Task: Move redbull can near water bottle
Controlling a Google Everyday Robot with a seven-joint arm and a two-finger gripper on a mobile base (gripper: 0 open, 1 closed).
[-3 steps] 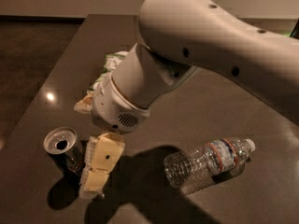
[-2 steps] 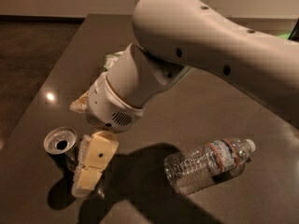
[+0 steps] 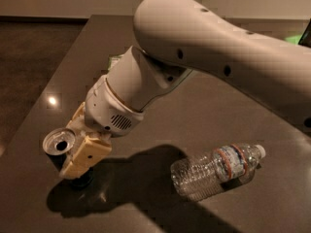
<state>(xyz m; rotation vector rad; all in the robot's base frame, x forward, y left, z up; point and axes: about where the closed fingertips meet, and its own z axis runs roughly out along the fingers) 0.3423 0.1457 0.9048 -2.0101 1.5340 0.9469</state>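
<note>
The redbull can (image 3: 57,145) stands upright near the table's front left corner, its silver pull-tab top facing up. My gripper (image 3: 64,158) is down at the can, open. One cream finger (image 3: 86,153) lies against the can's right side and the other shows behind it, so the can stands between them. The water bottle (image 3: 218,170) lies on its side at the front right, white cap pointing right, well apart from the can. The big white arm (image 3: 204,47) crosses the view from the upper right.
The dark table (image 3: 160,125) fills the view; its left edge runs close to the can. A bit of a green snack bag (image 3: 114,60) shows behind the arm. Something green (image 3: 294,39) sits at the far right edge.
The gripper has moved left and down, from beside the can to around it. The arm now hides the snack bags behind it. The can has shifted slightly left; the bottle has not moved.
</note>
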